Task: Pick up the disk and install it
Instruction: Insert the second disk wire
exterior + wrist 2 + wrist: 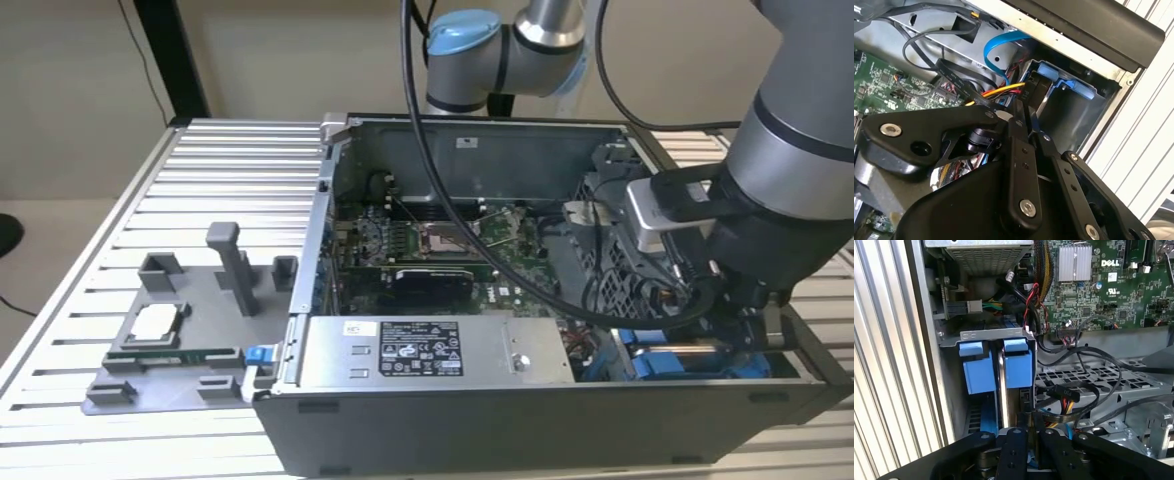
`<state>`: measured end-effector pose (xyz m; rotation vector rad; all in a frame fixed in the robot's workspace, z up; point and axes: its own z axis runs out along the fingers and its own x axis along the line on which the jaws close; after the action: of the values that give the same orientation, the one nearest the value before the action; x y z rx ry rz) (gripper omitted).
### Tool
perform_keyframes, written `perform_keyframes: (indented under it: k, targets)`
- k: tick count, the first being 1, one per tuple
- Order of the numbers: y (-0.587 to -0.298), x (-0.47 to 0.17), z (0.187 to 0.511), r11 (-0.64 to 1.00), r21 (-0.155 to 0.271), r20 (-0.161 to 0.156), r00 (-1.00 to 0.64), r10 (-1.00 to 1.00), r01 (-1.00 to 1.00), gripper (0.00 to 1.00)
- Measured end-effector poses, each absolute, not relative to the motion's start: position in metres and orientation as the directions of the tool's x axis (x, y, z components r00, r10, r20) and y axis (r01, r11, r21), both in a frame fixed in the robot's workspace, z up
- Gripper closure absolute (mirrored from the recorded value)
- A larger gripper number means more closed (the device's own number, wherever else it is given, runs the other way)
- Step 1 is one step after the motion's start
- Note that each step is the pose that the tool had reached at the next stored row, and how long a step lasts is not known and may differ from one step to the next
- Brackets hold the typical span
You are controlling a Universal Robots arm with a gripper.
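Observation:
The disk (1002, 390) stands on edge in the drive bay at the corner of the computer case, its silver edge between two bright blue carrier parts (1018, 367). In the second wrist view its blue carrier (1054, 75) sits inside the dark bay. My gripper (1029, 432) reaches down into that bay, and its black fingers (1021, 150) close together on the disk's near end. In the exterior view the arm's wrist (747, 250) hangs over the case's near corner at that view's right, with blue carrier (674, 360) showing beneath it.
The open case (534, 420) holds a green motherboard (441, 240), a grey power-supply box (420, 350) and a perforated drive cage (1089, 380). Black, red and yellow cables (1064, 400) lie close beside the bay. A grey parts fixture (174, 340) sits on the slatted table (200, 180).

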<state>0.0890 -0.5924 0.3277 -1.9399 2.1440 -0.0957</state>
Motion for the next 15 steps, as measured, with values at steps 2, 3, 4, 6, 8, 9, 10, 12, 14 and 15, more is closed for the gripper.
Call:
perform_keyframes:
  k: [2, 3, 4, 6, 8, 9, 10, 12, 14, 15]
  targets:
    - [-0.592, 0.089, 0.328, 0.112, -0.213, -0.139, -0.084, -0.987, -0.971, 1.0]
    - [-0.592, 0.089, 0.328, 0.112, -0.213, -0.139, -0.084, -0.987, -0.97, 1.0]
    - [-0.592, 0.089, 0.328, 0.112, -0.213, -0.139, -0.084, -0.987, -0.971, 1.0]
    - [-0.592, 0.089, 0.328, 0.112, -0.213, -0.139, -0.084, -0.987, -0.971, 1.0]
    - [-0.592, 0.089, 0.328, 0.112, -0.213, -0.139, -0.084, -0.987, -0.971, 0.0]
    - [-0.592, 0.089, 0.328, 0.114, -0.212, -0.141, -0.085, -0.986, -0.971, 0.0]
    - [-0.593, 0.089, 0.331, 0.118, -0.211, -0.141, -0.089, -0.986, -0.97, 0.0]
    - [-0.592, 0.089, 0.341, 0.12, -0.211, -0.139, -0.092, -0.986, -0.97, 0.0]
    - [-0.592, 0.089, 0.35, 0.12, -0.211, -0.139, -0.092, -0.986, -0.97, 0.0]
    - [-0.592, 0.089, 0.354, 0.12, -0.211, -0.14, -0.092, -0.986, -0.97, 0.0]
